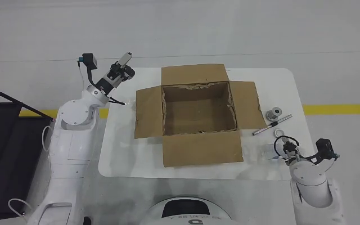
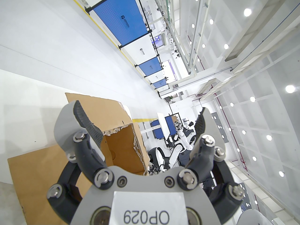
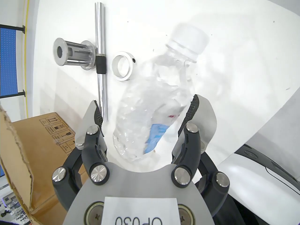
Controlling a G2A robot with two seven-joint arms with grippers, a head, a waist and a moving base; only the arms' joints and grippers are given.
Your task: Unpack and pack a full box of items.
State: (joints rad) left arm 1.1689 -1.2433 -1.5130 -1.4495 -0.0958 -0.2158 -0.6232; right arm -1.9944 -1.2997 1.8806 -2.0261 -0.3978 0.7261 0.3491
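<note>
Straddles, with the right gripper (image 3: 145,106) spread wide, the crumpled clear white-capped plastic bottle (image 3: 161,83) lying on the white table (image 3: 234,59) near the open brown cardboard box (image 1: 194,74), no squeeze visible; probably light, crushable, slippery, so best pinched mid-body; holds the left gripper (image 2: 140,112) agape and empty beside the box.

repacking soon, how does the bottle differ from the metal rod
The bottle is clear, crumpled plastic with a white cap; the rod is thin, straight, shiny metal with a black band. The bottle lies inside the open right gripper; the rod lies ungripped. Both rest on the white table.
</note>
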